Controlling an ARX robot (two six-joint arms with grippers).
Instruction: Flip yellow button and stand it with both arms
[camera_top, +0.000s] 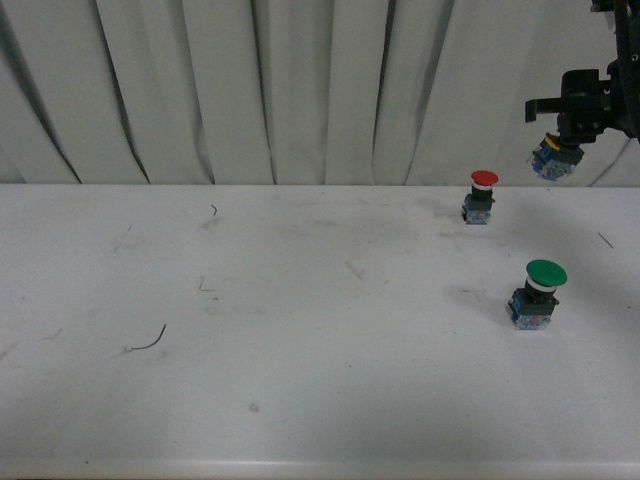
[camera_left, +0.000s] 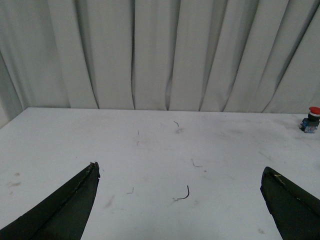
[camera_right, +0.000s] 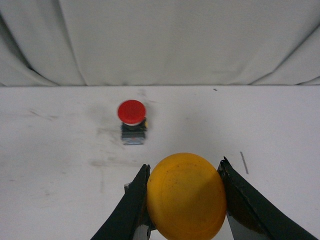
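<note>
My right gripper (camera_top: 572, 135) is high in the air at the far right, above the table. It is shut on the yellow button (camera_top: 553, 157), whose blue contact block hangs out below the jaws. In the right wrist view the round yellow-orange cap (camera_right: 186, 196) fills the gap between the two black fingers, and the gripper (camera_right: 184, 170) clamps it from both sides. My left gripper (camera_left: 180, 170) is open and empty over the table's left part; only its two black fingertips (camera_left: 90, 172) show. It is out of the front view.
A red-capped button (camera_top: 481, 196) stands upright on the white table (camera_top: 300, 330) at the back right; it also shows in the right wrist view (camera_right: 132, 121) and the left wrist view (camera_left: 310, 119). A green-capped button (camera_top: 538, 293) stands nearer. Curtain folds hang behind.
</note>
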